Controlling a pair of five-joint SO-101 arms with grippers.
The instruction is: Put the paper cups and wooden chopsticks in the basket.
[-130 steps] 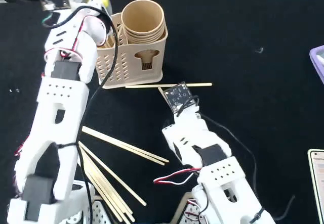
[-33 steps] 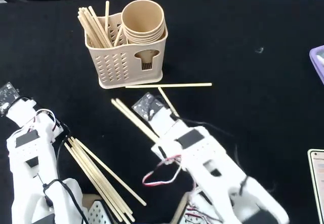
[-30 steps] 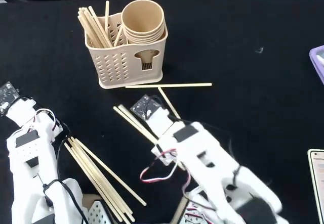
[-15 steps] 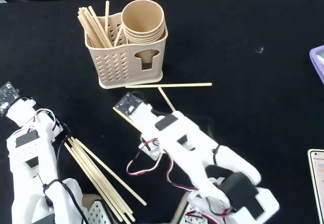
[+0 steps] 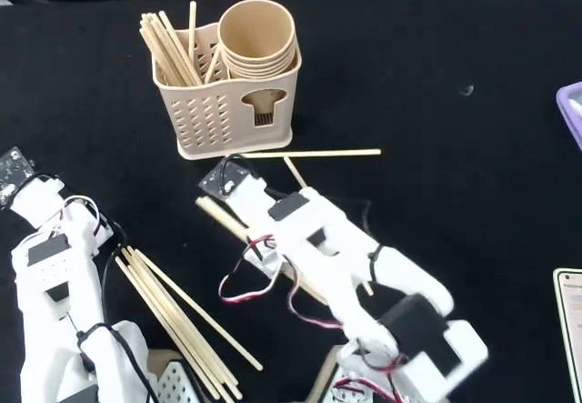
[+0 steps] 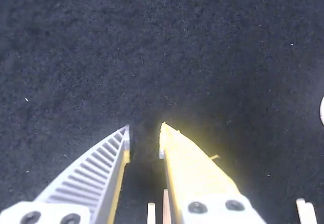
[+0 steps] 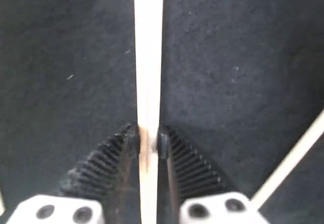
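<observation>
From above, the basket (image 5: 227, 116) stands at the far side of the black desk (image 5: 436, 239). The cups (image 5: 258, 35) sit stacked in one compartment of it, and a bunch of chopsticks (image 5: 168, 48) stands in the compartment beside them. My right arm (image 5: 318, 239) lies over the middle of the desk, with its wrist just before the basket. The held sticks (image 5: 218, 216) come out from under it. A flat stick (image 5: 318, 154) lies near the basket's foot, and a slanted stick (image 5: 293, 171) lies close to it. A loose bundle (image 5: 182, 317) lies on the desk beside my left arm (image 5: 55, 276).

On the left wrist, my left end effector (image 6: 144, 130) is narrow, with a small gap between the tips. It holds nothing and is above bare desk.

On the right wrist, my right end effector (image 7: 148, 137) is clamped on the held sticks (image 7: 148, 57). One more stick (image 7: 293, 153) lies slanted on the desk beside them.
</observation>
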